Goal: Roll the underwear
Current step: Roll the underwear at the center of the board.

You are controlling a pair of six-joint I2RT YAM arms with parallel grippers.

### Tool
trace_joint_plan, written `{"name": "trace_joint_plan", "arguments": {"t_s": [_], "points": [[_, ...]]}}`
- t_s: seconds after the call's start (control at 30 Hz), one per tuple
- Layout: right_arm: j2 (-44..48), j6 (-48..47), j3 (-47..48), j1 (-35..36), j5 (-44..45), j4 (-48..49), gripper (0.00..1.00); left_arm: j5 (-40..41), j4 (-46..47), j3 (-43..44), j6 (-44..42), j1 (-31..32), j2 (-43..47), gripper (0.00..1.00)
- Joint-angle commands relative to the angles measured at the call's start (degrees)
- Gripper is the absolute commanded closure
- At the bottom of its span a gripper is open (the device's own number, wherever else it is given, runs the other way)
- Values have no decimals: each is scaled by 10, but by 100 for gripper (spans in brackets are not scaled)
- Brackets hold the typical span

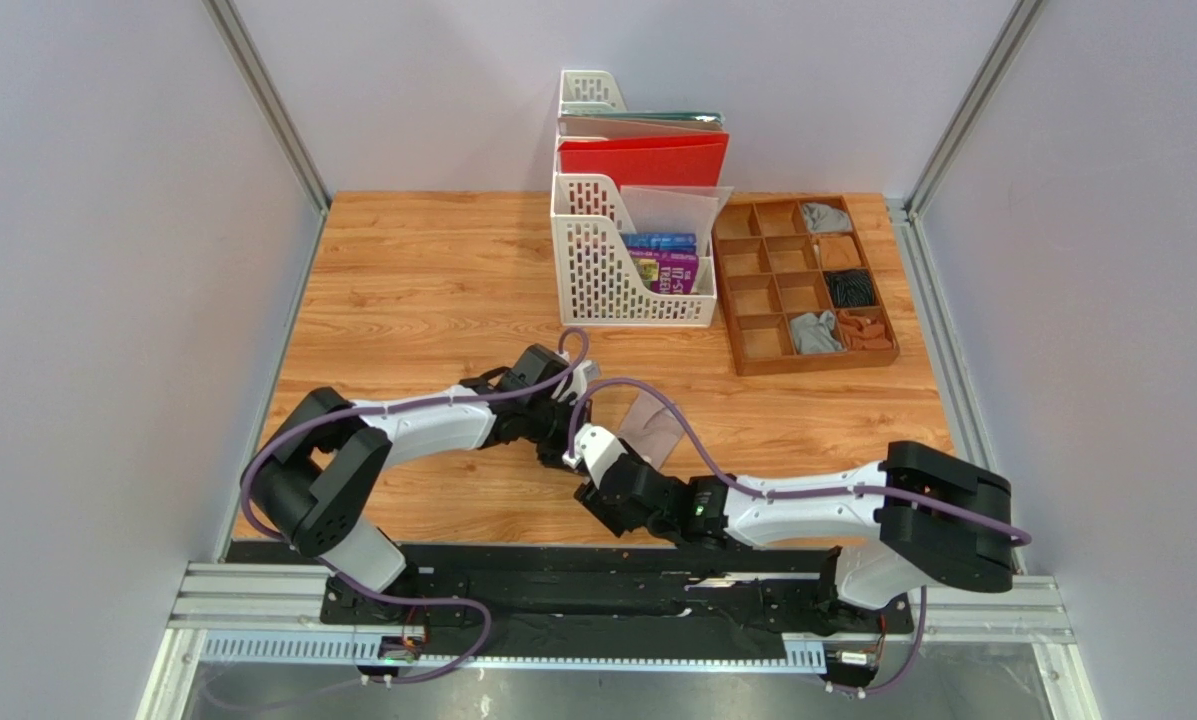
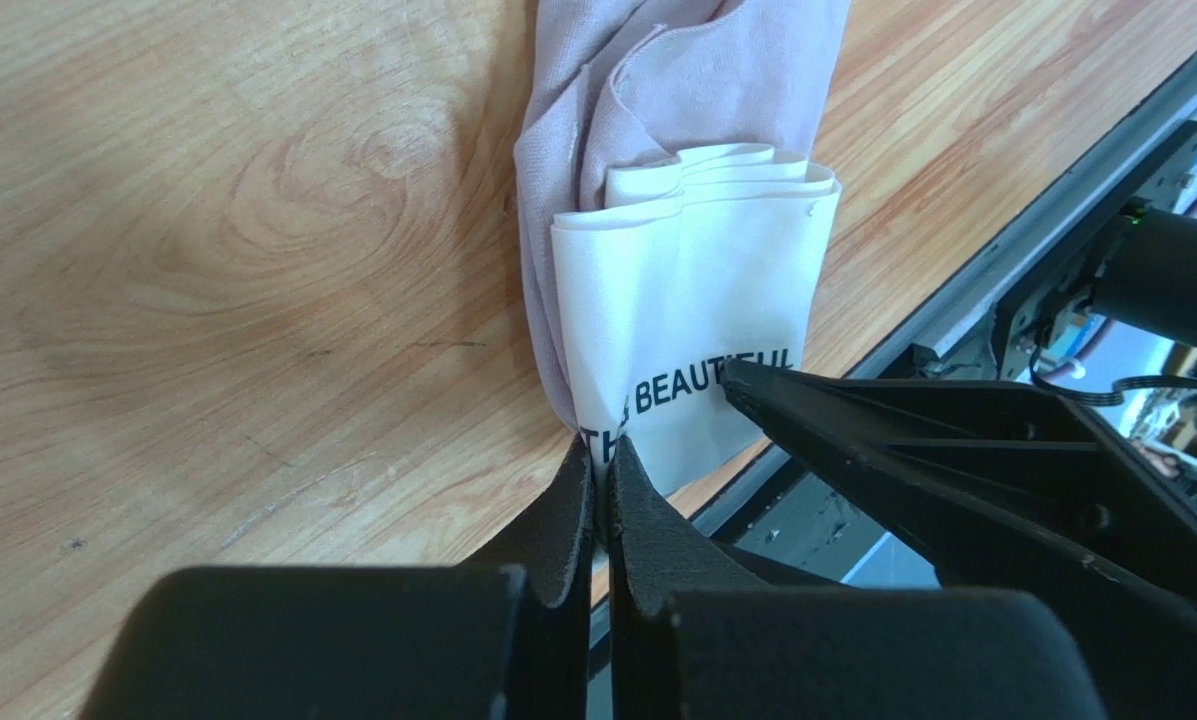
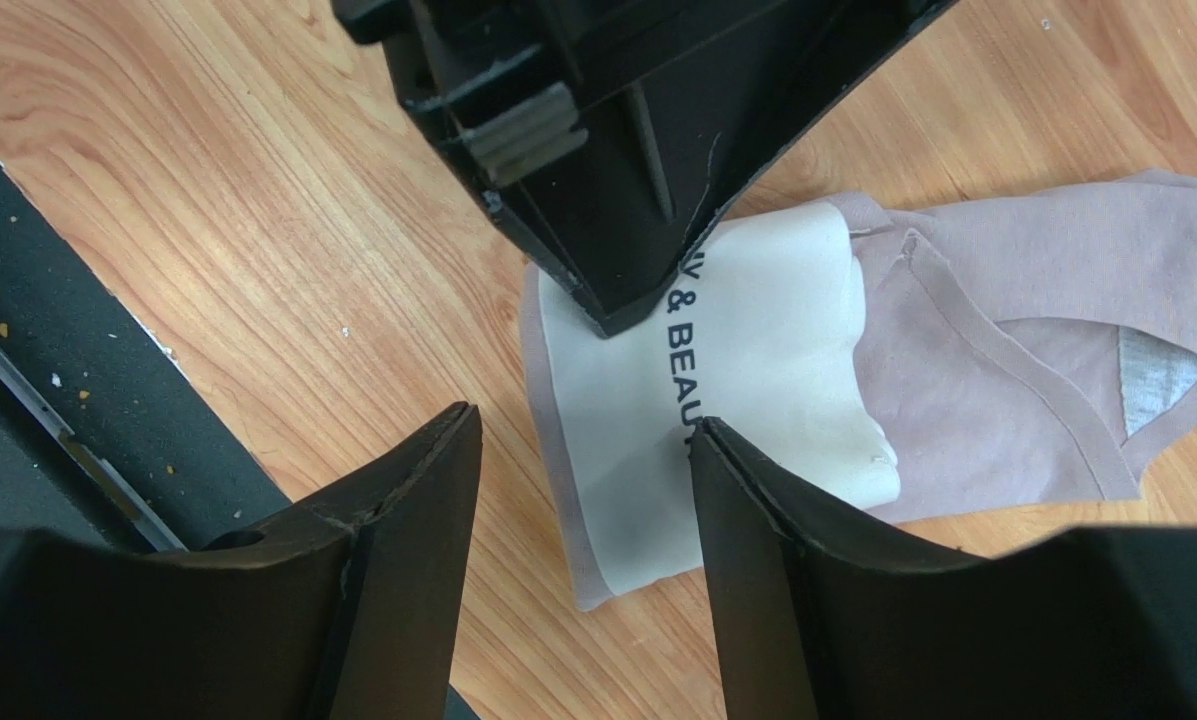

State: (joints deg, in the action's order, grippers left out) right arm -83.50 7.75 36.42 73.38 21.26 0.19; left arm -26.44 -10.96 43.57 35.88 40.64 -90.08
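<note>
Left claw (image 2: 601, 450): pinched together, seemingly on the cream band (image 2: 694, 300).
Right claw (image 3: 582, 423): spread apart over that band.
Underwear (image 3: 995, 330): folded flat on table (image 2: 184, 225).
Progress: no roll visible; rolling remains.

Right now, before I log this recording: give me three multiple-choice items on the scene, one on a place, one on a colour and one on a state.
1. Where is the wooden divided tray?
A) right of the white file rack
B) left of it
C) under the arms
2. What colour is the underwear's waistband?
A) red
B) cream
C) black
3. How is the right gripper?
A) shut on the waistband
B) shut on a folder
C) open

1 A: the top view shows the tray to the right of the rack.
2 B: the band is cream against pinkish-beige cloth.
3 C: its fingers stand apart at the band's edge, and the left gripper pinches the band.
</note>
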Motion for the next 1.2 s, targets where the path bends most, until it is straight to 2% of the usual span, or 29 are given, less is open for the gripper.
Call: {"name": "trace_joint_plan", "arguments": {"t_s": [0.0,0.43,0.57,0.7,0.73,0.8,0.83,0.87,0.9,0.97,1.0,1.07,1.17], "points": [[-8,13,-12,5,26,63,44,-31,2,13,12,-8,26,100],[-71,62,11,53,180,15,46,-97,38,-8,49,-40,33,100],[-93,83,28,58,232,-19,50,-107,46,-16,51,-41,33,100],[-101,84,42,59,223,-33,76,-115,59,-25,54,-42,32,100],[-100,84,45,59,215,-41,79,-117,59,-25,54,-42,32,100],[-100,87,51,59,205,-55,82,-108,54,-27,56,-42,44,91],[-100,88,60,59,194,-71,83,-87,48,-24,58,-43,52,74],[-102,90,65,59,189,-79,83,-74,32,-23,60,-45,71,66],[-102,90,72,59,183,-89,84,-60,27,-18,67,-48,83,53],[-111,95,94,56,156,-112,84,-1,7,-13,74,-48,119,39],[-115,100,104,51,144,-121,85,17,0,-7,76,-50,130,34],[-128,102,134,47,107,-145,85,66,-30,-1,75,-53,154,33],[-139,96,165,42,67,-155,86,96,-54,-7,70,-67,181,32]]}}
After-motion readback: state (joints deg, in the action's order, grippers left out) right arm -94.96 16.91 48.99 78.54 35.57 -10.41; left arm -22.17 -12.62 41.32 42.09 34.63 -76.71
